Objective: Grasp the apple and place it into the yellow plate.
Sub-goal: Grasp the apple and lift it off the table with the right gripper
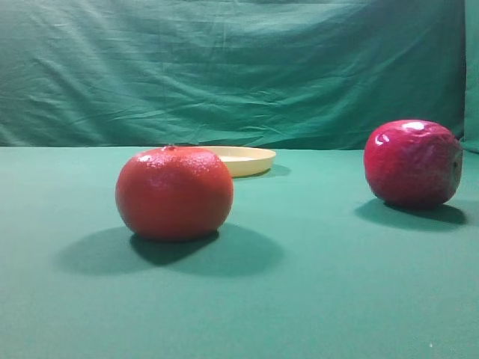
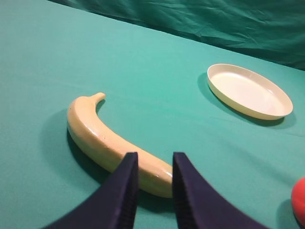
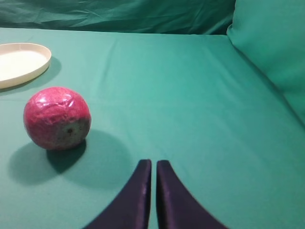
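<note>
Exterior high view: no gripper in sight. Three things on the green cloth table (image 1: 314,299): one apple (image 1: 412,163), one orange-red fruit (image 1: 174,192), one yellow plate (image 1: 247,159). The apple sits at the right, glossy magenta-red, round with a slightly lumpy top, resting on the cloth and well apart from the plate. The orange-red fruit stands nearer the camera at left centre, skin finely dimpled (small nub on top), partly hiding the plate's left end. The plate is shallow, pale, low-rimmed, nothing in it. A wrinkled green backdrop (image 1: 224,67) hangs behind.

Left wrist view: left gripper (image 2: 153,164) with two dark tapered fingers (image 2: 125,191), a clear gap between them, nothing held. Just beyond the tips lies one banana (image 2: 102,138), pale yellow, smooth, curved, stem end pointing up-left; whether the tips touch it I cannot tell. One yellow plate (image 2: 279,111) at upper right, oval from this angle, smooth plastic look, bare inside. A sliver of orange-red fruit (image 2: 299,200) at the lower right edge.

Right wrist view: right gripper (image 3: 153,168) with fingers pressed nearly together, only a thin slit between, gripping nothing. One apple (image 3: 57,118) lies to the left of and beyond the tips, well clear of them, shiny pink-red with a duller greyish patch on its lower side. Plate edge (image 3: 40,67) at upper left, apart from the apple.
</note>
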Robot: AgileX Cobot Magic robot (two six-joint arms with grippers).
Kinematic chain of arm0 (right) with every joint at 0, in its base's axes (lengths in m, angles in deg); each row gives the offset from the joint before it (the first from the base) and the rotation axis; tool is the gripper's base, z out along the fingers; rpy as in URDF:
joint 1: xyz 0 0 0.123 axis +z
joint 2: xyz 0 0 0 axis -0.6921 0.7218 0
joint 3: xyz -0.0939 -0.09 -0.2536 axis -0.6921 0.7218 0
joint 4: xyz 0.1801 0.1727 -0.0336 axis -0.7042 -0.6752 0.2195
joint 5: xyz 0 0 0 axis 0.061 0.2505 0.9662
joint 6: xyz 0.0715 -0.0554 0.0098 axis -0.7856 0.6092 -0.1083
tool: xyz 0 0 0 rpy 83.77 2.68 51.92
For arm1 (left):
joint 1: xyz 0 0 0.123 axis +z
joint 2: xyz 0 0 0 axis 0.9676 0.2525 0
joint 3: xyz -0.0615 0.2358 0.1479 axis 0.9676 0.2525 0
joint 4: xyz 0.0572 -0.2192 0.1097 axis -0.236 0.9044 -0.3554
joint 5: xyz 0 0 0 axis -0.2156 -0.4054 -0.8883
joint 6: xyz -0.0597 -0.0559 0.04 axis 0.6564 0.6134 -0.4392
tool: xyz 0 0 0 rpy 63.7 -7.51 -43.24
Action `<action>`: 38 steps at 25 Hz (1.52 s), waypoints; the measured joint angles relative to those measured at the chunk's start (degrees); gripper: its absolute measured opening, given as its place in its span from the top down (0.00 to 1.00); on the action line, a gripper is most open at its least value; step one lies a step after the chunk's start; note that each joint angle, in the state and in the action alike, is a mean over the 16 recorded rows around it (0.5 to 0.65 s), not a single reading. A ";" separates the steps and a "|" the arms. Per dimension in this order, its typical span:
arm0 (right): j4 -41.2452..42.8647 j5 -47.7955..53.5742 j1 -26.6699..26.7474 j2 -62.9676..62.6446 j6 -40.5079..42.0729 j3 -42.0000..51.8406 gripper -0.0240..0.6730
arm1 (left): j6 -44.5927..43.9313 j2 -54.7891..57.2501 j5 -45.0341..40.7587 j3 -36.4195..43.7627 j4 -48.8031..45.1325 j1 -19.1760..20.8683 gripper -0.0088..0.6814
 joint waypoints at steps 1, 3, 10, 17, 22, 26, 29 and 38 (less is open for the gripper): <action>0.14 -0.82 0.00 0.00 0.00 0.00 0.97 | 0.00 0.00 0.00 0.00 0.00 0.00 0.76; 0.41 -2.93 0.00 0.00 -0.10 0.00 0.97 | 0.00 0.00 0.00 0.00 0.00 0.00 0.76; 1.35 -11.28 0.25 0.26 -2.13 -0.56 0.97 | 0.00 0.00 0.00 0.00 0.00 0.00 0.76; 1.53 -13.79 1.89 5.61 -4.48 -5.82 0.97 | 0.00 0.00 0.00 0.00 0.00 0.00 0.76; 1.55 -7.57 3.93 14.72 -4.57 -14.04 0.97 | 0.00 0.00 0.00 0.00 0.00 0.00 0.76; 1.43 0.47 5.38 25.00 -3.30 -22.91 0.97 | 0.00 0.00 0.00 0.00 0.00 0.00 0.76; 1.18 7.26 6.16 33.11 -2.24 -29.73 0.97 | 0.00 0.00 0.00 0.00 0.00 0.00 0.76; -3.80 24.96 6.97 55.17 5.62 -48.46 0.97 | 0.00 0.00 0.00 0.00 0.00 0.00 0.76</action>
